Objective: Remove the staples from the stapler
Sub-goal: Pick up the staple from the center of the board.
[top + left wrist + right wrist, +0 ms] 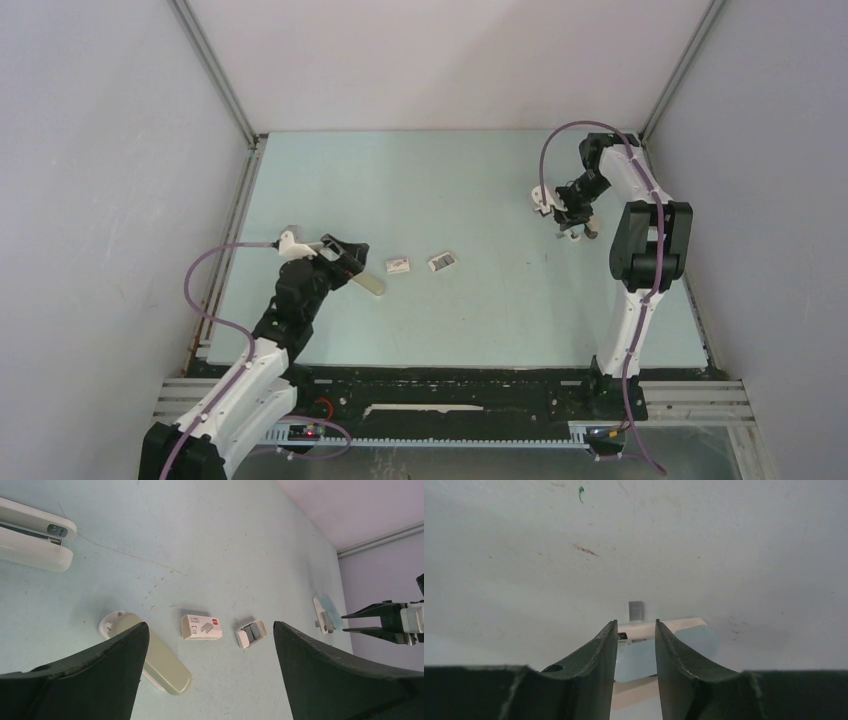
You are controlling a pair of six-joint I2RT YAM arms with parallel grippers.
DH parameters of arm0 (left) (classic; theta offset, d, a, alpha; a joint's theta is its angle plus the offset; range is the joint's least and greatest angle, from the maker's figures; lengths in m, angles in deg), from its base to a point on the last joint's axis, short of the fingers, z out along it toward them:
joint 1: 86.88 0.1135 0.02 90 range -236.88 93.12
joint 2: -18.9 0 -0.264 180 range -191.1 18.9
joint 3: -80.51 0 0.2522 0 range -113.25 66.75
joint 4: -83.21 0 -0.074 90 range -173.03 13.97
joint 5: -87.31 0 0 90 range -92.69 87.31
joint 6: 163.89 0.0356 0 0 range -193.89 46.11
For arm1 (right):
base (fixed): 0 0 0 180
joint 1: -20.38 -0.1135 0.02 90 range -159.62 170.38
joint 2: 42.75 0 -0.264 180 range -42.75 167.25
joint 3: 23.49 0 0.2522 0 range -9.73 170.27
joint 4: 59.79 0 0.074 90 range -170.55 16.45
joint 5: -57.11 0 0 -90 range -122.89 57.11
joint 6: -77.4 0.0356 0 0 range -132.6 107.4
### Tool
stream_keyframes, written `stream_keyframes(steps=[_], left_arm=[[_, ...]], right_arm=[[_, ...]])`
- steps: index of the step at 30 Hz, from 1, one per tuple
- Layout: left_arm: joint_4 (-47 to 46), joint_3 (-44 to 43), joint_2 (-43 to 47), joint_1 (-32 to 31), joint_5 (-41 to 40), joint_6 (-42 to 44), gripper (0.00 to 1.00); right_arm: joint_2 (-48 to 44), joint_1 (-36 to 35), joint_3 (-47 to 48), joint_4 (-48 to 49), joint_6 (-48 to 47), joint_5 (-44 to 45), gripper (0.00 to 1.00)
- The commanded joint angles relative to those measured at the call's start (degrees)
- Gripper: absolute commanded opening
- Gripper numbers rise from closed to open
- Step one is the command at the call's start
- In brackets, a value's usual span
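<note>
Hovering right jaws ajar, empty, half-hiding blue stapler (691,639) (staples (636,611) beyond, blurry); left jaws spread wide.

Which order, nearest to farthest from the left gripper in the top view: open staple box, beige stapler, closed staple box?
1. beige stapler: just right of the left gripper, closest by far.
2. closed staple box: a little farther to the right.
3. open staple box: farthest right, toward the middle of the table.
</note>
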Motion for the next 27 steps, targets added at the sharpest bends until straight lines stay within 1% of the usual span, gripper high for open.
stream_keyframes(steps=[1,5,10,16,21,27], left_arm=[[-2.7,-2.22,-0.72,0.91,0.51,0.77,1.0],[-3.1,-2.02,-0.85,1.18,0.61,0.87,1.0],[-3.41,-1.21,-0.6,1.45,0.49,0.58,1.0],[-3.23,-0.98,-0.26,1.8,0.67,0.53,1.0],[-3.19,-0.92,-0.15,2.06,0.81,0.46,1.0],[-3.29,-0.7,-0.08,2.16,0.84,0.31,1.0]], right_arm=[[0.35,-0.95,-0.61,4.35,-1.77,5.76,0.42],[1.02,-1.53,-0.75,5.84,-2.6,9.62,0.42],[0.83,-4.14,-3.33,6.89,-4.0,10.92,0.42],[0.95,-6.09,-6.82,9.95,-2.69,12.5,0.42],[0.64,-6.83,-10.18,14.83,-1.68,16.07,0.42],[0.81,-6.69,-11.65,17.31,-1.42,18.33,0.42]])
